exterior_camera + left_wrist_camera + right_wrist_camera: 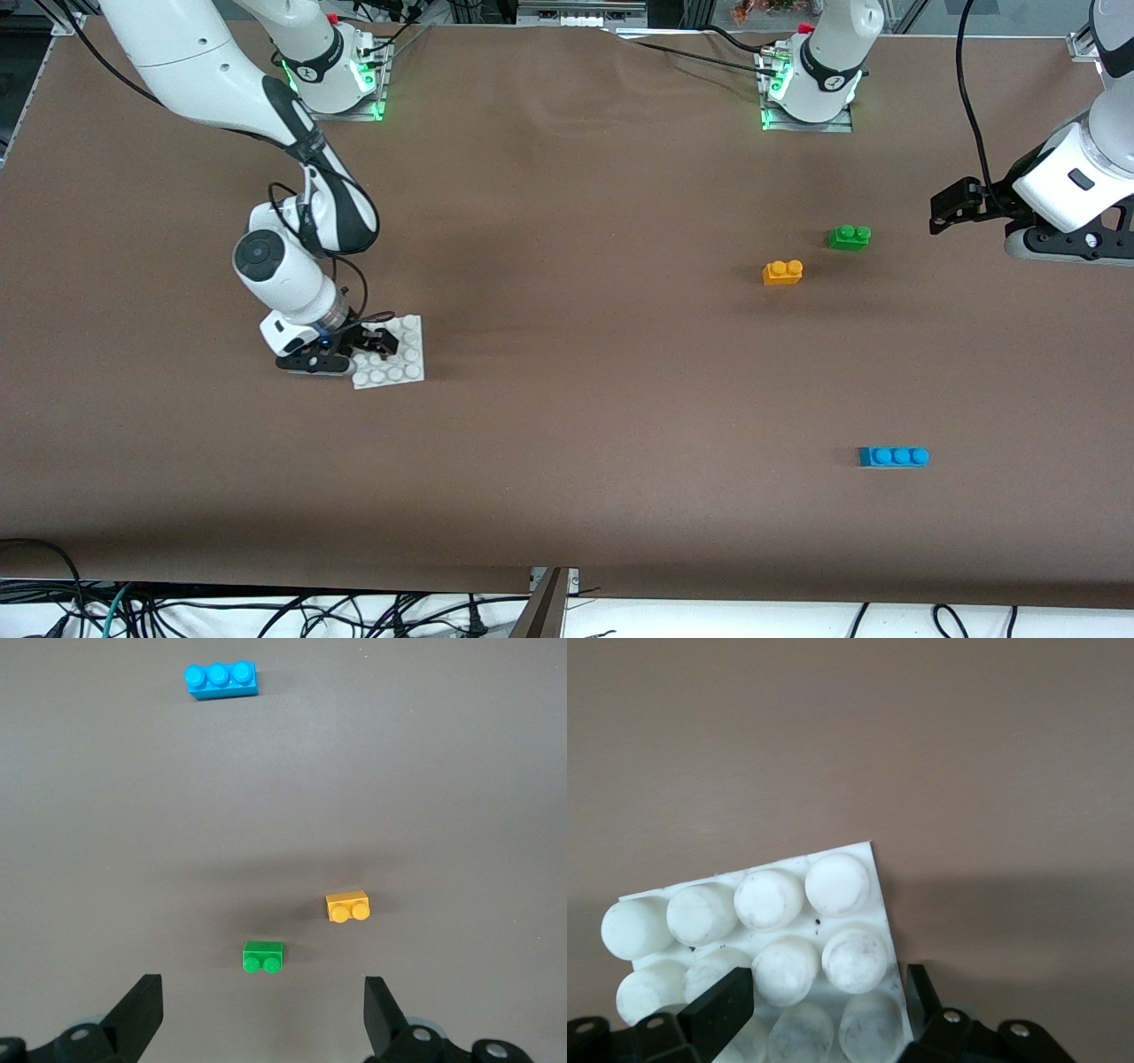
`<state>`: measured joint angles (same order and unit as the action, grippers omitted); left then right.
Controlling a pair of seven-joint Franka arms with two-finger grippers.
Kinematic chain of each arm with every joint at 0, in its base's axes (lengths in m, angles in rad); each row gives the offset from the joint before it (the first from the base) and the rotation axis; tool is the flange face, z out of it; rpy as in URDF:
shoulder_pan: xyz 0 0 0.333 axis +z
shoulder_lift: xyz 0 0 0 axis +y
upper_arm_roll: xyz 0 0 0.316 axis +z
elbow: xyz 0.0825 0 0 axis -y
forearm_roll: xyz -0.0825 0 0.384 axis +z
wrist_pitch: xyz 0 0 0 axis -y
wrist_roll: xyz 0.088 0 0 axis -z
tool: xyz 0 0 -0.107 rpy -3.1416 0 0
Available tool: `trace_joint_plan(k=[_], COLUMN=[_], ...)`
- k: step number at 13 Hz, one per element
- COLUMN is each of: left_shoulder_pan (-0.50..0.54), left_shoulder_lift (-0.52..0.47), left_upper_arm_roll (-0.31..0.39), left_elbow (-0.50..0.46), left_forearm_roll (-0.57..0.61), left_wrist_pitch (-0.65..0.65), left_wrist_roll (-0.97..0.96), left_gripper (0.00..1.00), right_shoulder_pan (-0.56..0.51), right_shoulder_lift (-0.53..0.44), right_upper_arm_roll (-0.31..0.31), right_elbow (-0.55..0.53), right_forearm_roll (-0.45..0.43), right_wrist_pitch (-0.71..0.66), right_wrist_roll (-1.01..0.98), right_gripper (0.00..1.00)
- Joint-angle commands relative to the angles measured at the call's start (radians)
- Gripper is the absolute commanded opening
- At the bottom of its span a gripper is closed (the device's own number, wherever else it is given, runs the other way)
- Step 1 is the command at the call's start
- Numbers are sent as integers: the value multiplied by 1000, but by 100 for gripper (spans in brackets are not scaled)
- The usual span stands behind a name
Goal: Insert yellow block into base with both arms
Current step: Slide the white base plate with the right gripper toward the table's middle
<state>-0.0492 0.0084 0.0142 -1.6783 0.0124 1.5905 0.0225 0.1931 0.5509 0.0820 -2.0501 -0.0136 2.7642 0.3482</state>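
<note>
right gripper (376,344) of mine clamps the base (400,361) at its edge; left gripper (264,1014) hangs wide above the green brick (849,237), beside the yellow block (782,272). i risk grabbing green instead.

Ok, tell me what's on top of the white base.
Only the right gripper, shut on the base at one edge. No brick sits on its studs. The studs under the gripper are bare.

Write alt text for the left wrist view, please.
The open left pincer hovers over brown table, its fingers framing a green two-stud brick. The yellow block lies just past it, a blue three-stud brick farther off.
</note>
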Motion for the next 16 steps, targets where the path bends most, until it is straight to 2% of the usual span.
trace_joint_plan(k=[1,4,9,16], left_shoulder_pan=[-6,-8,-8,-8], left_shoulder_lift=[9,9,9,9], left_upper_arm_roll=[7,7,7,7], left_elbow=[23,23,23,23], left_forearm_roll=[-19,-19,-19,-19], left_wrist_pitch=[-20,-23,-23,-23], left_wrist_roll=[-9,-9,-9,-9], left_gripper=[100,100,100,100], right_shoulder_pan=[69,166,321,488], right_shoulder_lift=[38,95,219,302], right_upper_arm_roll=[-1,-2,-4,-13], right_elbow=[42,120,309,436], right_forearm_roll=[15,15,14,12], right_wrist_pitch=[11,9,6,5], right_wrist_roll=[102,230,448,598], right_gripper=[80,80,80,80])
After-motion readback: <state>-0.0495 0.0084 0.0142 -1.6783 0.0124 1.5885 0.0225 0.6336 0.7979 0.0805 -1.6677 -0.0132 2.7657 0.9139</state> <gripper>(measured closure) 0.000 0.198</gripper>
